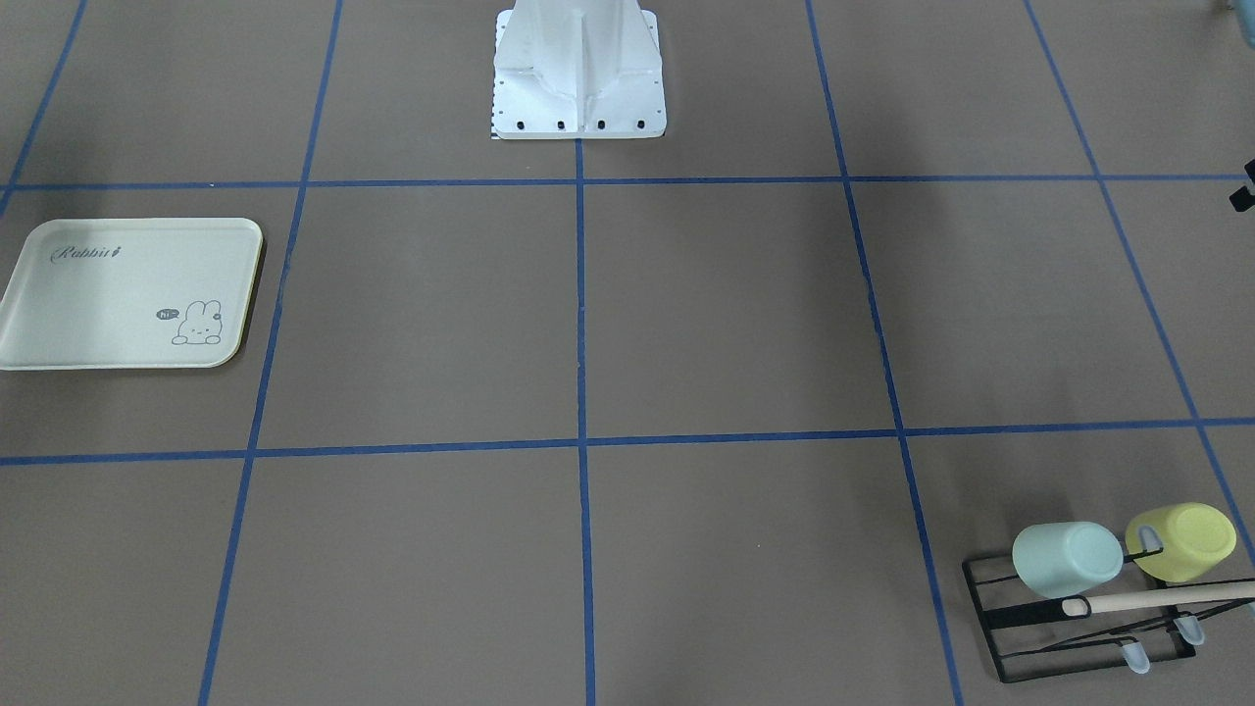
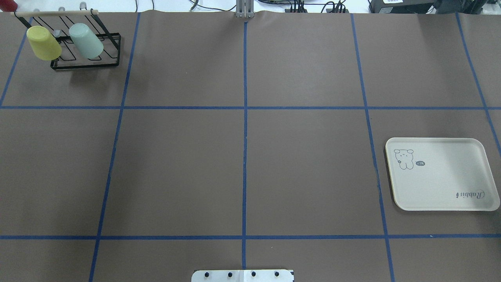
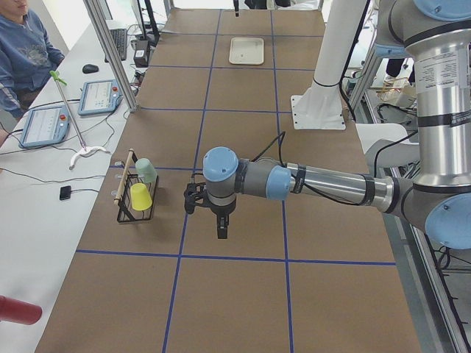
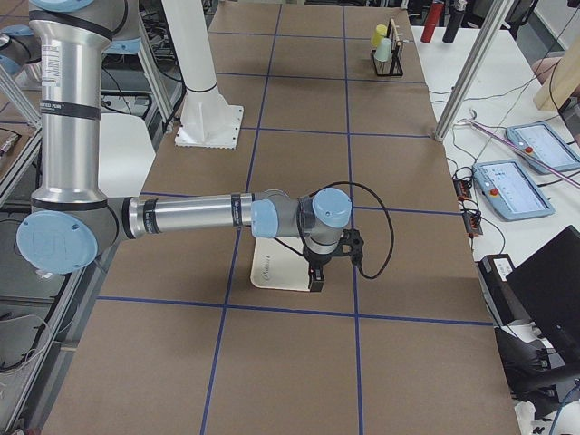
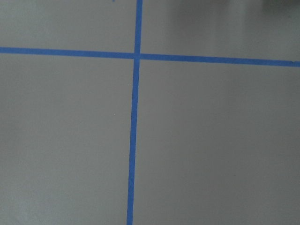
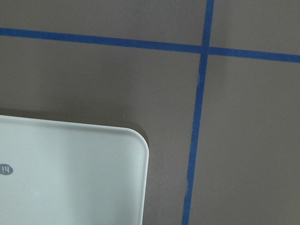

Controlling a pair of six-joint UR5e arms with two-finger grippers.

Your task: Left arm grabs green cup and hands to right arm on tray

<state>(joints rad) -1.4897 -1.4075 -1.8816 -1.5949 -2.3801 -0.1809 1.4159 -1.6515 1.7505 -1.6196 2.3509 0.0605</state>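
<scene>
The green cup [image 2: 86,40] hangs tilted, mouth down, on the black wire rack [image 2: 105,65], just beside the yellow-green cup [image 2: 43,43]. The tray [image 2: 442,176] lies well apart from the rack, across the worktop [image 2: 180,168]. The left gripper [image 3: 221,229] hovers near the rack, seemingly carrying nothing; how far it or the right gripper [image 4: 315,281] is spread, I cannot tell. Best to take the mint cup clear of its neighbour and draw it off along its own tilt

The small mint-green plastic cup [image 1: 1067,559] is pale and plain; the yellow-green plastic cup [image 1: 1181,542] is brighter; the thin wire rack [image 1: 1020,616] is black; the flat cream-white rectangular tray [image 1: 127,284] bears grey script and a line-drawn bunny; the brown table surface [image 1: 735,314] carries a blue tape grid.
</scene>
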